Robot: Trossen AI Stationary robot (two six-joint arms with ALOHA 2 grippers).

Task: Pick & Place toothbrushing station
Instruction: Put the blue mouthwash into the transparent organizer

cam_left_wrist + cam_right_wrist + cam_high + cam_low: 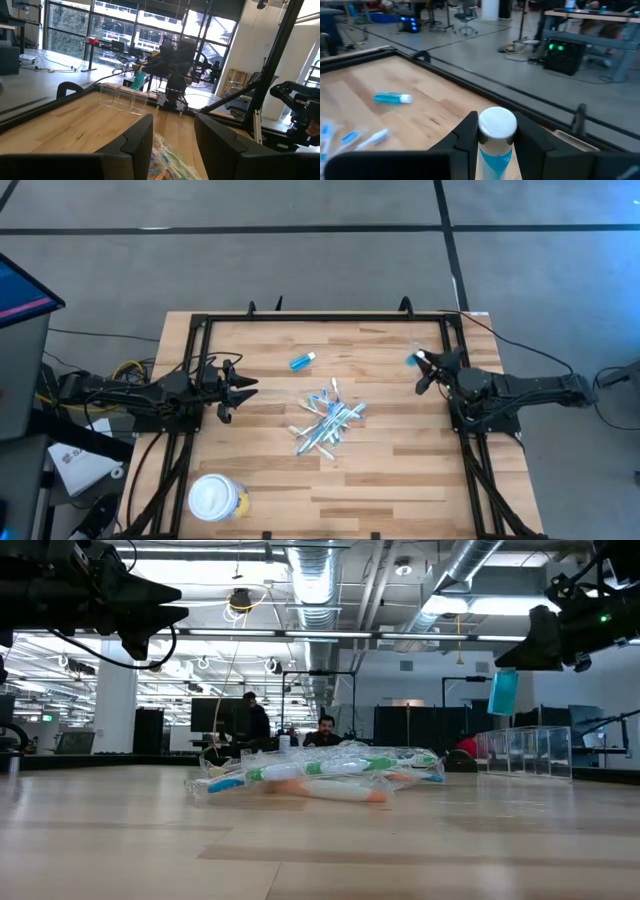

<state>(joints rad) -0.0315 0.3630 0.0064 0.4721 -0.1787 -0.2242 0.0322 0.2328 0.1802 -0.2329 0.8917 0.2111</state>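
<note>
A pile of white, blue and pink toothbrushes [328,425] lies at the table's middle and also shows in the low view [320,772]. One small blue tube with a white cap [302,360] lies flat on the table, farther back. My right gripper [425,370] is at the far right, shut on a second blue tube [495,150]. The held tube is raised above a clear compartmented container [525,750] that stands on the table. My left gripper [235,390] is open and empty at the table's left side, off the surface [172,145]. My right gripper pinches the blue tube between its two fingers, by the white cap [496,124]. The fingers reach in from the table's right side. The tube [503,692] hangs about upright below the fingers, lifted clear of the table.
A round yellow tub with a white lid [215,498] stands at the near left corner. A black frame rail [330,317] runs along the table's far edge and sides. People show in the room beyond the table [325,730].
</note>
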